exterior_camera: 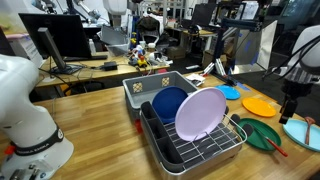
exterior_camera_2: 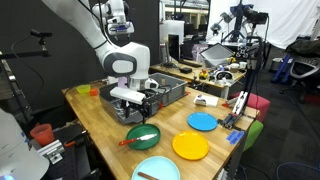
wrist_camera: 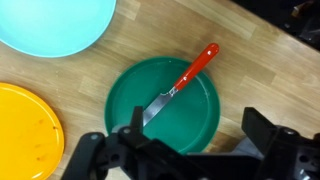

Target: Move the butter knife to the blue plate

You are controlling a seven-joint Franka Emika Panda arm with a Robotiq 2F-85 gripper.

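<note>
The butter knife (wrist_camera: pixel 180 84) has an orange-red handle and a silvery blade. It lies slantwise on a dark green plate (wrist_camera: pixel 195 120), with the handle end over the rim at the upper right. It also shows in both exterior views (exterior_camera: pixel 271 144) (exterior_camera_2: pixel 128 141). My gripper (wrist_camera: pixel 200 135) hangs open and empty above the green plate, below the knife in the wrist view; it shows in both exterior views (exterior_camera: pixel 289 114) (exterior_camera_2: pixel 129 110). The blue plate (exterior_camera: pixel 230 92) (exterior_camera_2: pixel 202 121) lies flat on the wooden table, beyond the orange plate, and is out of the wrist view.
An orange plate (wrist_camera: pixel 25 125) (exterior_camera_2: pixel 190 146) and a pale teal plate (wrist_camera: pixel 55 22) (exterior_camera: pixel 304 133) lie beside the green plate. A dish rack (exterior_camera: pixel 190 150) holds an upright navy plate (exterior_camera: pixel 168 101) and a lavender plate (exterior_camera: pixel 200 113). A grey bin (exterior_camera: pixel 140 86) stands behind it.
</note>
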